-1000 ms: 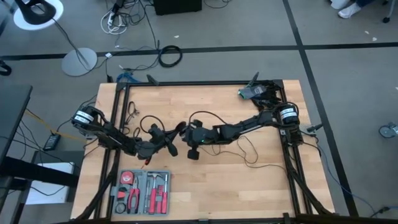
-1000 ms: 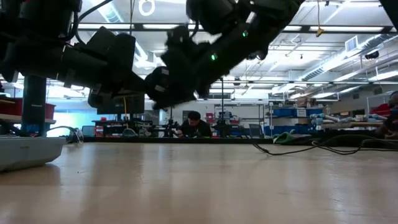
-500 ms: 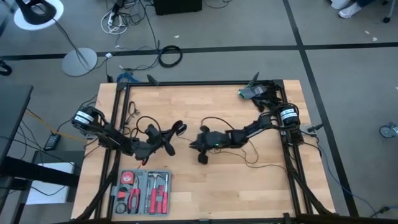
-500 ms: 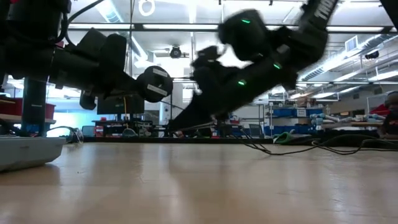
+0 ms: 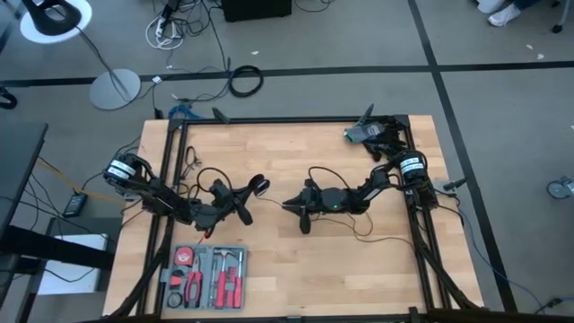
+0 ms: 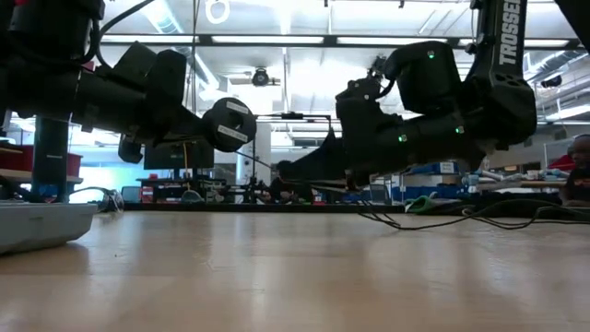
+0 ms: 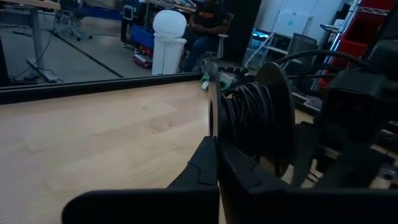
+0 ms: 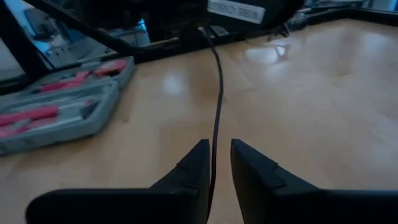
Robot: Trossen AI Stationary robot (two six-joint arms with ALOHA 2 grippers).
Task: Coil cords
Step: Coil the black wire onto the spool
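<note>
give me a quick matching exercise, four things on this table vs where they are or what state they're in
Things:
1. left end effector
2. right end effector
3. tool case
4. black cord

States or places:
A. lying open at the table's near edge, red-handled tools inside
B. shut on a spool wound with cord
C. running between two slightly parted fingers
D. fingers a little apart, cord passing through the gap

Pairs: 1-B, 2-D, 3-A, 4-C
</note>
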